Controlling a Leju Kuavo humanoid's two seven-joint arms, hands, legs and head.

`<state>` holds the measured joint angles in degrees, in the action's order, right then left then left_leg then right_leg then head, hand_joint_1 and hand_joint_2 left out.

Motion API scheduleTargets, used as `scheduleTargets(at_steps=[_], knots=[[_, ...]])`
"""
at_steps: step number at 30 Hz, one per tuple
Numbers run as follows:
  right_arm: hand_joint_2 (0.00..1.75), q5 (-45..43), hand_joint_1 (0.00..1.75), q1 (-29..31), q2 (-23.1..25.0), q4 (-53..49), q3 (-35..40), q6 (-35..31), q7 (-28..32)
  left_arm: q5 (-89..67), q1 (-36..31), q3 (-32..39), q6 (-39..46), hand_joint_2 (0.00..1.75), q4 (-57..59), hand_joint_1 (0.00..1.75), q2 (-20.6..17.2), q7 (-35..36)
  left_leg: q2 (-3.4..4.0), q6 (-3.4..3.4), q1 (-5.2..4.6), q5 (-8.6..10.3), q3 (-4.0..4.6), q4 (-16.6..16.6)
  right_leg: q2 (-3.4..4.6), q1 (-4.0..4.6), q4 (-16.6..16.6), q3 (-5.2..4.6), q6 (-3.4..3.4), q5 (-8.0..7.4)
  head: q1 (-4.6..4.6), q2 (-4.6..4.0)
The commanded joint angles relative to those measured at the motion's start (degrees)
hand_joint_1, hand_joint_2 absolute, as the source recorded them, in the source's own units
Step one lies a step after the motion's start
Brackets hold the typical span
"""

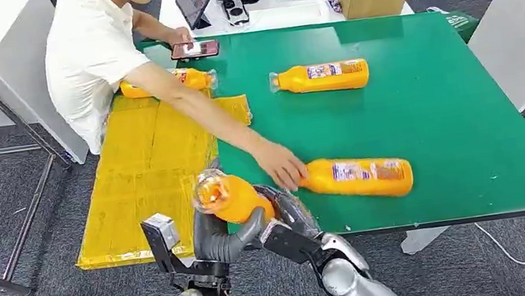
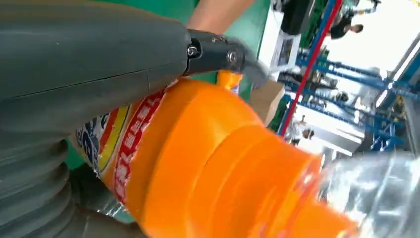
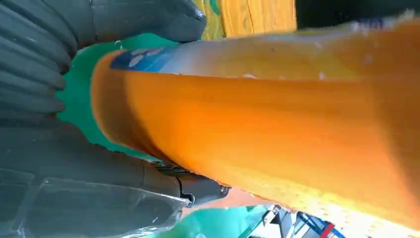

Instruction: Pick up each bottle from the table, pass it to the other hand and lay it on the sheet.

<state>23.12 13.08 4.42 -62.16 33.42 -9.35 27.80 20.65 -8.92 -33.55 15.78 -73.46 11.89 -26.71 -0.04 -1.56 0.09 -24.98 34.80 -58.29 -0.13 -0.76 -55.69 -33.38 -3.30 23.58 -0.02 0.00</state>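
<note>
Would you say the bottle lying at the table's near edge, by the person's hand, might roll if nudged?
Probably: the bottle is round and lies on its side on the smooth green table. Its orange plastic hides how full it is, so I can't tell if it's heavy. Being near the edge, it could roll off.

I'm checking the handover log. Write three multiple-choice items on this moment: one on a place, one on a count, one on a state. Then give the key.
1. Where does the bottle under the person's arm lie?
A. on the sheet
B. on the box
C. on the floor

2. How many bottles rest on the bare green table?
A. none
B. two
C. four

3. What holds the raised bottle?
A. nothing
B. the person
C. left hand and right hand together

Key: A, yellow sheet lies under it; B, one far, one near; C, both wrist views show grey fingers around it.
</note>
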Motion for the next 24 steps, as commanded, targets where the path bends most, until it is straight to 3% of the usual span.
scheduleTargets(at_steps=[1,7,11,22,23,24], knots=[[1.75,-2.83,1.75,2.01,-0.47,-4.2,6.32,1.82,0.04,-1.86,-3.74,2.63,1.04,1.75,6.09,1.75,0.91,-1.15,0.06,0.09,0.01,-0.05,-0.09,-0.01,0.06,0.01,-0.07,0.03,0.13,0.05,0.0,0.0],[1.75,-3.58,1.75,1.96,-0.61,-6.18,7.17,1.87,0.41,-0.87,-3.97,2.89,-1.32,1.75,5.32,1.75,0.79,-0.29,0.09,0.09,0.01,-0.07,-0.17,0.01,0.09,0.01,-0.05,0.11,0.13,0.07,-0.02,0.0],[1.75,-3.97,1.61,1.97,-0.63,-6.98,7.42,1.66,0.88,0.2,-3.96,2.93,-2.96,1.75,5.36,1.75,0.74,0.46,0.09,0.06,0.0,-0.04,-0.11,0.02,0.09,0.0,-0.03,0.06,0.09,0.04,-0.02,0.0],[1.75,-3.97,1.61,1.97,-0.63,-6.98,7.42,1.66,0.88,0.2,-3.96,2.93,-2.96,1.75,5.36,1.75,0.74,0.46,0.11,0.09,0.0,-0.08,-0.19,0.01,0.11,0.01,-0.05,0.13,0.14,0.08,0.0,0.0],[1.75,-3.98,1.26,1.95,-0.78,-7.07,7.61,1.69,0.9,0.41,-3.93,3.01,-3.32,1.75,5.12,1.75,0.65,0.41,0.08,0.07,0.02,-0.04,-0.1,0.02,0.08,0.03,-0.01,0.06,0.1,0.03,0.0,0.0],[1.75,-4.13,0.31,1.92,-0.73,-6.85,7.52,1.51,0.87,0.68,-3.99,3.19,-3.63,1.75,4.94,1.75,0.57,0.48,0.1,0.1,0.02,-0.08,-0.22,0.04,0.1,0.03,-0.03,0.16,0.15,0.07,0.0,0.0]])
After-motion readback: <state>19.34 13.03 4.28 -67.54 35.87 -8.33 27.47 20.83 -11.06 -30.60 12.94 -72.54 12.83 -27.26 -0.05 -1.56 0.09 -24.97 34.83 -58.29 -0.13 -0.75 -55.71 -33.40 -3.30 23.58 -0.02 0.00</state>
